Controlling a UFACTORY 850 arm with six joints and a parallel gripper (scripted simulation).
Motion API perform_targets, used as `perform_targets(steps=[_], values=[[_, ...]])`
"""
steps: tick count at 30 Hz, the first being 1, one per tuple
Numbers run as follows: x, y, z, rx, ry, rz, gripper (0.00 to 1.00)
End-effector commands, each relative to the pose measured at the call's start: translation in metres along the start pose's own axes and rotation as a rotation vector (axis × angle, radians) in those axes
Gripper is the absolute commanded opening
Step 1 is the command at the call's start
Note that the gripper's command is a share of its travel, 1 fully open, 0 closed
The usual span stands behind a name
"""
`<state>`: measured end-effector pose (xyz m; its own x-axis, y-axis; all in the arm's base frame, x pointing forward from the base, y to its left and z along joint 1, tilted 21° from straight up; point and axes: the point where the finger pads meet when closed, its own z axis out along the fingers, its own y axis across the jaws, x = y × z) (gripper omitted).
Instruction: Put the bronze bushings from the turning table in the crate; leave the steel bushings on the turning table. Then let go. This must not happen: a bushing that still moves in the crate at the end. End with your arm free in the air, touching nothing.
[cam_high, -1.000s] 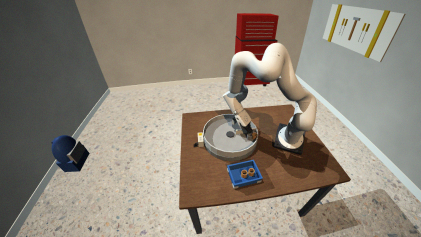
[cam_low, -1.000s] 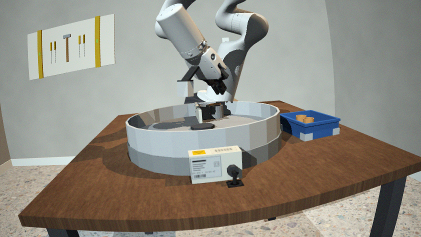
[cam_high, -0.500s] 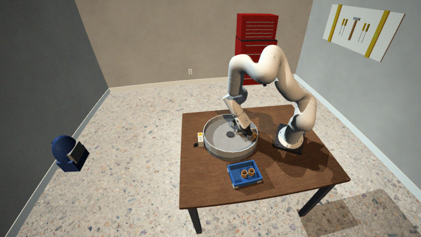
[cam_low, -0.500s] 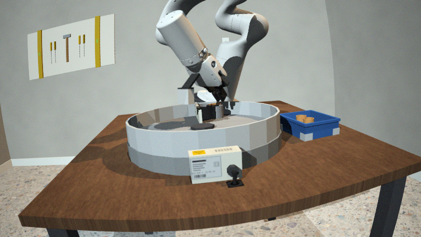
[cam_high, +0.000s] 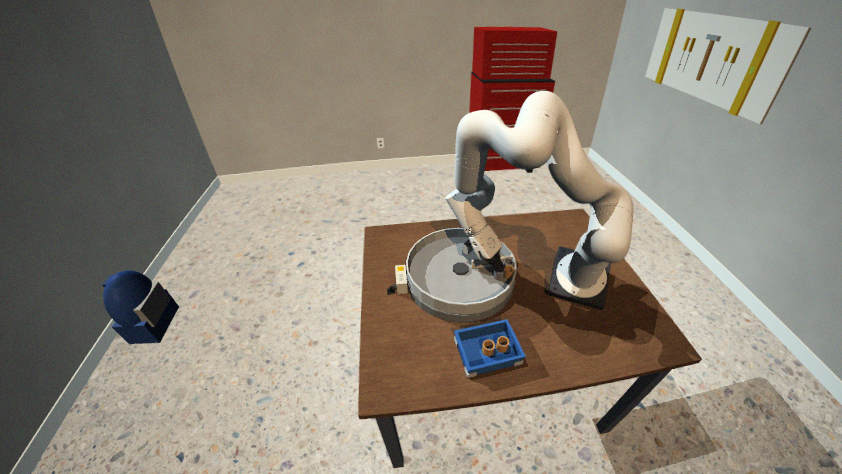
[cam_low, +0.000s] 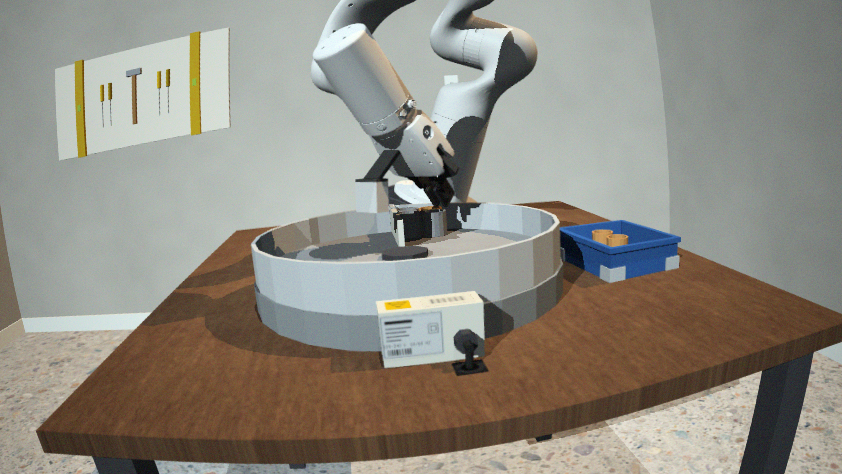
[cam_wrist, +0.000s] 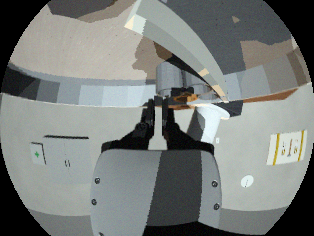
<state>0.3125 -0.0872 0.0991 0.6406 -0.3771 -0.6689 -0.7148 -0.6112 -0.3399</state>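
Note:
The grey turning table (cam_high: 433, 288) (cam_low: 329, 285) has a raised round wall. My gripper (cam_high: 500, 267) (cam_low: 440, 203) (cam_wrist: 158, 107) is shut with a narrow gap and nothing between its fingers. It is tilted, low over the side of the turning table nearest the arm's base, close beside the bushings. Steel bushings (cam_wrist: 169, 77) stand there by the wall. Bronze (cam_high: 509, 271) (cam_wrist: 186, 98) shows right by the fingertips, partly hidden. The blue crate (cam_high: 499, 364) (cam_low: 642, 260) holds two upright bronze bushings, one (cam_high: 488, 347) beside the other (cam_high: 503, 343).
A pale straight bar (cam_wrist: 175, 45) reaches over the turning table near the bushings. A dark hub (cam_high: 460, 269) (cam_low: 404, 253) sits at its centre. A white control box (cam_high: 400, 279) (cam_low: 433, 335) with a black knob stands outside the wall. The arm's base (cam_high: 580, 279) is close by.

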Motion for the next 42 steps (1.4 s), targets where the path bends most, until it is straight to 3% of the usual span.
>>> perform_targets(steps=[1,37,38,42], values=[[0.0024,-0.0002,0.0021,0.0,0.001,0.0,0.1],[0.0101,-0.0002,0.0112,0.0,0.001,0.0,0.1],[0.0101,-0.0002,0.0112,0.0,0.001,0.0,0.0],[0.0101,-0.0002,0.0112,0.0,0.001,0.0,0.0]])
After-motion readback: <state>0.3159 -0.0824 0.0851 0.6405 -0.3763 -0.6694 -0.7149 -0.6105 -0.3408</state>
